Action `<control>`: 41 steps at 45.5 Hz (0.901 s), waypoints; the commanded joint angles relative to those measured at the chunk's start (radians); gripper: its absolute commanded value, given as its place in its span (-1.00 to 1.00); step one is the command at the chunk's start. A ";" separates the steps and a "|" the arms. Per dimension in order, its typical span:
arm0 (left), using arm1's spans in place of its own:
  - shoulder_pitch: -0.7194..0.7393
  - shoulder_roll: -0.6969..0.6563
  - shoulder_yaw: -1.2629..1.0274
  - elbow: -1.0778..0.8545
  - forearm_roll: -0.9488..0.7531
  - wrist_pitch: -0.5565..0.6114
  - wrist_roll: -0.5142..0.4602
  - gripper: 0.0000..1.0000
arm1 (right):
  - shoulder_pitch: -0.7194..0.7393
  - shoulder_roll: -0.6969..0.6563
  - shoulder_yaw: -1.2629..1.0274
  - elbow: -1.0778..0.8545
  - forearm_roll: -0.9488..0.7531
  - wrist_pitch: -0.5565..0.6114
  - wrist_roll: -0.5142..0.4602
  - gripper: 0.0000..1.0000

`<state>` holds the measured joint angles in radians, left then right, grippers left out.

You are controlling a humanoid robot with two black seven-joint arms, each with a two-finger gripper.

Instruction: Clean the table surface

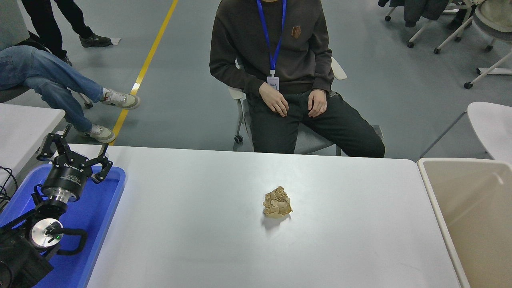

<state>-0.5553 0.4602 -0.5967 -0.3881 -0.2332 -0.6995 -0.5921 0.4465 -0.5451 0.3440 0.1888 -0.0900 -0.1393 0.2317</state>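
The white table surface (192,224) fills the lower part of the head view. A crumpled ball of brown paper (277,202) lies on it a little right of the middle. My left gripper (76,150) is parked at the lower left over a blue tray (94,212), with its fingers spread open and empty, far from the paper. My right arm and gripper are out of view.
A beige bin (472,216) stands against the table's right edge. A person sits on a chair at the far side, hands (294,103) on their thighs. A smaller white table (20,128) stands at the left beyond the tray. Another person's legs (52,86) show at the upper left.
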 commanded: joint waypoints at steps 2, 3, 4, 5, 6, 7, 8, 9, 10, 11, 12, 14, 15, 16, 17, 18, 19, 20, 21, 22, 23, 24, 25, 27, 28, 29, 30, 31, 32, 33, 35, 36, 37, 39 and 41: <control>0.000 0.000 0.000 0.000 0.000 0.000 0.000 1.00 | -0.049 -0.053 0.354 0.170 -0.002 0.004 0.001 0.97; 0.000 0.000 0.000 0.000 0.000 0.000 0.000 1.00 | -0.057 -0.053 0.386 0.184 -0.002 0.004 0.000 0.97; 0.000 0.000 0.000 0.000 0.000 0.001 0.000 1.00 | -0.063 -0.053 0.420 0.198 -0.002 0.004 0.000 0.97; 0.000 0.000 0.000 0.000 0.000 0.000 0.000 1.00 | -0.069 -0.053 0.453 0.210 -0.002 0.006 0.000 0.97; 0.000 0.000 0.000 0.000 0.000 0.000 0.000 1.00 | -0.077 -0.053 0.486 0.225 -0.002 0.006 0.000 0.97; 0.000 0.000 0.000 0.000 0.000 0.000 0.000 1.00 | -0.084 -0.053 0.515 0.241 -0.002 0.006 0.000 0.97; 0.000 0.000 0.000 0.000 0.000 0.000 0.000 1.00 | -0.092 -0.053 0.541 0.256 -0.002 0.007 0.001 0.97; 0.000 0.000 0.000 0.000 0.000 0.000 0.000 1.00 | -0.098 -0.053 0.562 0.271 -0.002 0.007 0.001 0.97; 0.000 0.000 0.000 0.000 0.000 0.000 0.000 1.00 | -0.104 -0.052 0.581 0.285 -0.002 0.007 0.001 0.97; 0.000 0.000 0.000 0.000 0.000 0.001 0.000 1.00 | -0.109 -0.053 0.595 0.296 -0.002 0.007 0.001 0.97; 0.000 0.000 0.000 0.000 0.000 0.000 0.000 1.00 | -0.111 -0.050 0.605 0.307 -0.002 0.007 0.000 0.97; 0.000 0.000 0.000 0.000 0.000 0.000 0.000 1.00 | -0.112 -0.050 0.616 0.325 -0.002 0.007 0.001 0.97; 0.000 0.002 0.000 0.000 0.000 0.001 0.000 1.00 | -0.112 -0.049 0.618 0.334 -0.001 0.007 0.000 0.97; 0.000 0.000 0.000 0.000 0.000 0.000 0.000 1.00 | -0.112 -0.047 0.618 0.343 -0.001 0.007 0.000 0.97; 0.000 0.000 0.000 0.000 0.000 0.001 0.000 1.00 | -0.112 -0.047 0.619 0.354 -0.001 0.007 0.000 0.97; 0.000 0.000 0.000 0.000 0.000 0.000 0.000 1.00 | -0.112 -0.047 0.619 0.366 -0.001 0.010 0.000 0.97; 0.000 0.000 0.000 0.000 0.000 0.000 0.000 1.00 | -0.112 -0.045 0.619 0.380 -0.001 0.018 0.000 0.97; 0.000 0.000 0.000 0.000 0.000 0.000 0.000 1.00 | -0.112 -0.045 0.621 0.395 0.001 0.029 0.000 0.97; 0.000 0.000 0.000 0.000 0.000 0.000 0.000 1.00 | -0.114 -0.045 0.621 0.409 0.003 0.046 0.000 0.97; 0.000 0.000 0.000 0.000 0.000 0.000 0.000 1.00 | -0.117 -0.049 0.624 0.423 0.006 0.064 0.000 0.97; 0.000 0.000 0.000 0.000 0.000 0.000 0.000 1.00 | -0.120 -0.050 0.627 0.438 0.010 0.087 0.000 0.97; 0.000 0.000 0.000 0.000 0.000 0.000 0.000 1.00 | -0.123 -0.052 0.630 0.451 0.013 0.113 0.000 0.97; 0.000 0.000 0.000 0.000 0.000 0.000 0.000 1.00 | -0.126 -0.053 0.633 0.460 0.015 0.141 0.000 0.97; 0.000 0.000 0.000 0.000 0.000 0.000 0.000 1.00 | -0.126 -0.055 0.635 0.471 0.015 0.203 0.000 0.97; 0.000 0.000 0.000 0.000 0.000 0.001 0.000 1.00 | -0.126 -0.056 0.633 0.472 0.015 0.234 0.000 0.97; 0.000 0.000 0.000 0.000 0.000 0.002 0.000 1.00 | -0.124 -0.058 0.633 0.472 0.015 0.265 0.000 0.97; 0.000 0.000 0.000 0.000 0.000 0.000 0.000 1.00 | -0.121 -0.061 0.635 0.474 0.016 0.294 0.000 0.97; 0.000 0.000 0.000 0.000 0.000 0.000 0.000 1.00 | -0.118 -0.064 0.635 0.474 0.016 0.323 0.000 0.97; 0.000 0.000 0.000 0.000 0.000 0.001 0.000 1.00 | -0.115 -0.067 0.635 0.474 0.016 0.349 0.000 0.97; 0.000 0.000 0.000 0.000 0.000 0.002 0.000 1.00 | -0.112 -0.067 0.635 0.474 0.016 0.375 0.000 0.97; 0.000 0.000 0.000 0.000 0.000 0.000 0.000 1.00 | -0.108 -0.067 0.636 0.474 0.016 0.426 0.000 0.97; 0.000 0.000 0.000 0.000 0.000 0.001 0.000 1.00 | -0.106 -0.067 0.636 0.474 0.016 0.447 0.000 0.97; 0.000 0.000 0.000 0.000 0.000 0.002 0.000 1.00 | -0.104 -0.067 0.636 0.475 0.016 0.469 0.000 0.97; 0.000 0.000 0.000 0.000 0.000 0.002 0.000 1.00 | -0.101 -0.065 0.636 0.483 0.016 0.503 0.000 0.97; 0.000 0.000 0.000 0.000 0.000 0.002 0.000 1.00 | -0.098 -0.061 0.635 0.495 0.016 0.526 0.001 0.97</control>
<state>-0.5553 0.4602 -0.5967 -0.3881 -0.2332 -0.6988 -0.5921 0.3370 -0.6056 0.9628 0.6351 -0.0768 0.1765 0.2317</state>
